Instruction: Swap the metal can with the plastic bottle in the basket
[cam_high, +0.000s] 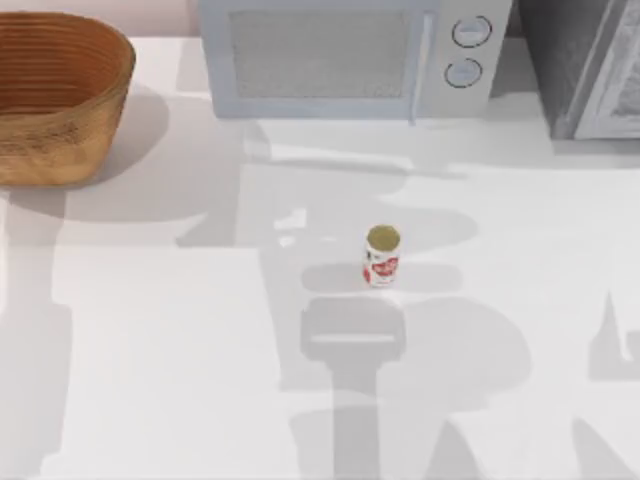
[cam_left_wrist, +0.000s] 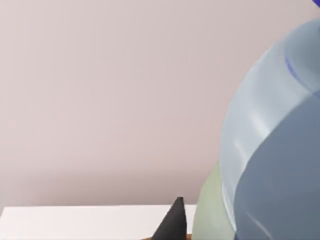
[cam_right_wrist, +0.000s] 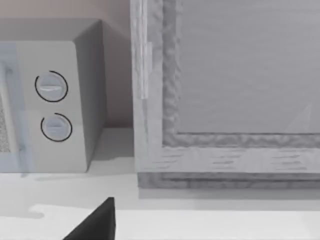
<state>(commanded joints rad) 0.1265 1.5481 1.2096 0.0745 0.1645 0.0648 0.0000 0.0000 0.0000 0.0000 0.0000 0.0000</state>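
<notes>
Can (cam_high: 382, 257) stands upright mid-bench (cam_high: 150, 330), in front of the microwave (cam_high: 350, 55). Basket (cam_high: 55, 95) sits at far left corner. Bottle (cam_left_wrist: 275, 150) looms close against my left wrist camera; my claws' state: cannot tell.

White table (cam_high: 150, 330), grey microwave (cam_high: 350, 55) against pinkish wall (cam_left_wrist: 110, 90), perhaps a cabinet (cam_right_wrist: 235, 90) beside it.

1 can (cam_high: 382, 257), 1 basket (cam_high: 60, 100), 1 bottle (cam_left_wrist: 272, 160)
</notes>
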